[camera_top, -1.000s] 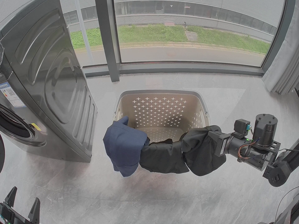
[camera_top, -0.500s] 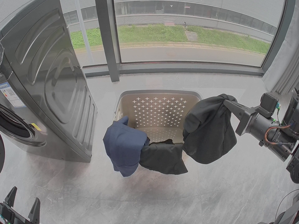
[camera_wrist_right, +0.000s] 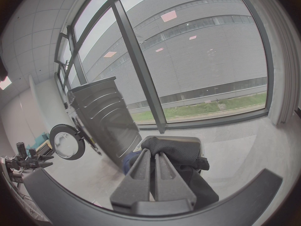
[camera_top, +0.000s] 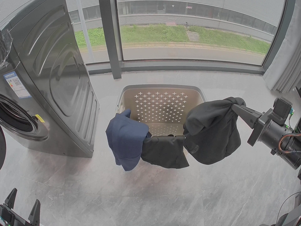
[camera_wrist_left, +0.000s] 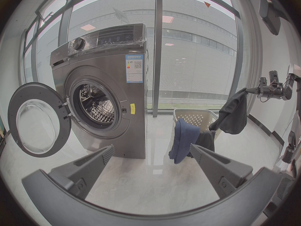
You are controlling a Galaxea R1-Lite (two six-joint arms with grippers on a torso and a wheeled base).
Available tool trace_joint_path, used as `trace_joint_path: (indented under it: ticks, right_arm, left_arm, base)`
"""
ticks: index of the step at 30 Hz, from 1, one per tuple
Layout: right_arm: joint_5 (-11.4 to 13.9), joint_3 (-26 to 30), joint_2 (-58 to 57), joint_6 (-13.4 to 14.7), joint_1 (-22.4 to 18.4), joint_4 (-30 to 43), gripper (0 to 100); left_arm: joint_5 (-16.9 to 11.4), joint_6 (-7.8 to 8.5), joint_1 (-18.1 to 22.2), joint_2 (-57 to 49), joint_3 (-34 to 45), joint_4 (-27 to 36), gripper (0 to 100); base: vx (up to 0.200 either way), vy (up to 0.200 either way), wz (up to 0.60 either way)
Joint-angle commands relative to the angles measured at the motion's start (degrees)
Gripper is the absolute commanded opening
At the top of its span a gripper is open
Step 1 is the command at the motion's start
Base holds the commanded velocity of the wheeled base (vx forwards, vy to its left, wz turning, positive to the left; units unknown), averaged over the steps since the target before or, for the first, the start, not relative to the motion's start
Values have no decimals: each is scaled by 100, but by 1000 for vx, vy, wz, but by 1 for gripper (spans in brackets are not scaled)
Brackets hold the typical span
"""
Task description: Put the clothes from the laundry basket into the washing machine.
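Right end effector point(camera_top: 234, 106) clamps a bunched fold of the black garment point(camera_top: 213, 135) beside the laundry basket point(camera_top: 161, 88), and the cloth looks light, limp and likely to sag.

Black garment point(camera_top: 213, 132) hangs at right side of beige laundry basket point(camera_top: 160, 90); blue garment point(camera_top: 127, 138) draped over rim; washing machine point(camera_wrist_left: 106, 94) door open.

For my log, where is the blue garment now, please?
In the head view, the blue garment drapes over the laundry basket at its near-left rim, beside a dark garment, right of the washing machine.
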Motion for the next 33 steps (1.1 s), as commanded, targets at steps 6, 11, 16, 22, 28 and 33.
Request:
trace_joint_path:
  ticks: [6,11,16,22,28,33]
  right_arm:
    - [197,125,-51,3,187,-283,0]
    - [293,117,-130,3,196,-309,0]
    - [337,117,-87,12,205,-318,0]
    - [346,108,-87,12,337,-380,0]
    - [460,117,-113,3,416,-503,0]
    - [496,161,-113,3,495,-582,0]
  left_arm:
    - [0,-3,1,-57,66,-1,100]
    - [0,5,1,-57,66,-1,100]
    - [-9,-3,1,-57,66,-1,100]
    - [0,-12,1,-57,66,-1,100]
    - [-9,-12,1,-57,66,-1,100]
    - [0,-12,1,-57,66,-1,100]
  base:
    - [-133,0,0]
    - [0,40,0]
    - [0,200,0]
    - [0,200,0]
    - [0,200,0]
    - [0,200,0]
